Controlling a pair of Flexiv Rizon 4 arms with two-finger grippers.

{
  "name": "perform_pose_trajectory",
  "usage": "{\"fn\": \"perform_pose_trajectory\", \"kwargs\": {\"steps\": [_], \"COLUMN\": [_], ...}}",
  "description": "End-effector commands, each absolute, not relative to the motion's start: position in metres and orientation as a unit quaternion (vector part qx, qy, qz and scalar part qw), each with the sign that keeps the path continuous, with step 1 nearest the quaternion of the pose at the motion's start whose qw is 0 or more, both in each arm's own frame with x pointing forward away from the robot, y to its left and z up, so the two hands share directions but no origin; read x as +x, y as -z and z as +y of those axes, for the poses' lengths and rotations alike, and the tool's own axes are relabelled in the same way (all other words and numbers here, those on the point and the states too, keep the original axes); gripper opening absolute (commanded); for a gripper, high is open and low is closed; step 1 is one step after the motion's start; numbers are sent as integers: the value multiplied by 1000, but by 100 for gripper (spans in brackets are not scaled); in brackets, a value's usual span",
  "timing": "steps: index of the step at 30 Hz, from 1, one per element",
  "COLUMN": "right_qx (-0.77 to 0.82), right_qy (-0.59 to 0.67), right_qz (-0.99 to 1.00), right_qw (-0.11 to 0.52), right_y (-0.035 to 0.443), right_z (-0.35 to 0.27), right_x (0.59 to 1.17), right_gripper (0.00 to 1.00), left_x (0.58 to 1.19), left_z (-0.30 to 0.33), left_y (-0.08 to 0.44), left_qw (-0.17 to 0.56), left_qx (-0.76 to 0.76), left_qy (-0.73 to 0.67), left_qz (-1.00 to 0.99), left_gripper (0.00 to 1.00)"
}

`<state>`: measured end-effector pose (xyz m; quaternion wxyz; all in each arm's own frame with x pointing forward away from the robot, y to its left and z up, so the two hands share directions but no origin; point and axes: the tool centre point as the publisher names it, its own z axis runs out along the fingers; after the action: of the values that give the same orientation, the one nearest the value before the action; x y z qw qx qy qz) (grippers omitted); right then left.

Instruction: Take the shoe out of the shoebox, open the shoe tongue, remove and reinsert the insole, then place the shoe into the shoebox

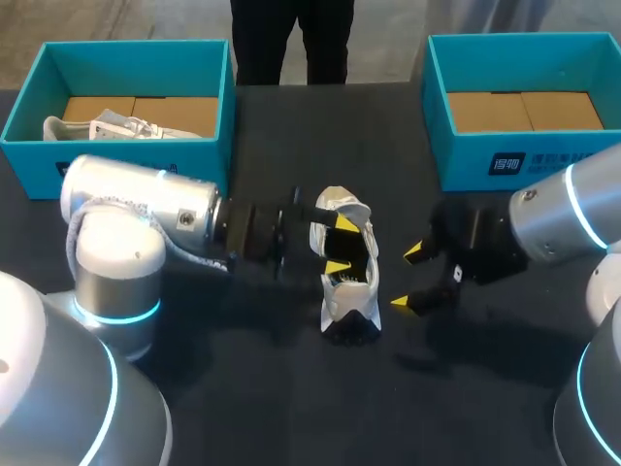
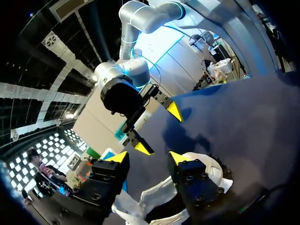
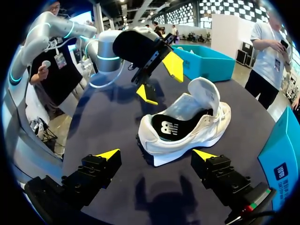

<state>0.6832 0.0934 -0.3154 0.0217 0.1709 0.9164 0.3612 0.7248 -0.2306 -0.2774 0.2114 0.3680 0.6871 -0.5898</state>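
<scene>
A white shoe stands on the dark table, its tongue lifted and the black insole showing inside. My left gripper hovers over the shoe's opening, its fingers apart and holding nothing. In its own view the left gripper has the shoe under and between its fingers. The right gripper stands open just right of the shoe. In the right wrist view the right gripper faces the shoe's side, with the left gripper above and behind it.
A teal shoebox at the back left holds another white shoe. A second teal shoebox stands at the back right with brown cardboard inside. Bare table lies in front of the shoe.
</scene>
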Motion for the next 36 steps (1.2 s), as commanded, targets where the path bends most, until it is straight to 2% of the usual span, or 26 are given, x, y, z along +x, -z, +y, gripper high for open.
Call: {"fn": "perform_pose_trajectory", "kwargs": {"steps": [1,16,36], "right_qx": [173,177,183], "right_qy": [-356,-361,-365], "right_qz": [918,915,911], "right_qw": [25,31,60], "right_y": [314,318,299], "right_z": [97,105,95], "right_x": [683,678,675], "right_gripper": [100,100,100], "left_x": [735,735,735], "left_z": [-228,-216,-214], "left_y": [268,256,253], "left_qw": [165,43,45], "left_qx": [405,517,530], "left_qy": [561,474,462], "left_qz": [703,712,709], "left_gripper": [0,0,0]}}
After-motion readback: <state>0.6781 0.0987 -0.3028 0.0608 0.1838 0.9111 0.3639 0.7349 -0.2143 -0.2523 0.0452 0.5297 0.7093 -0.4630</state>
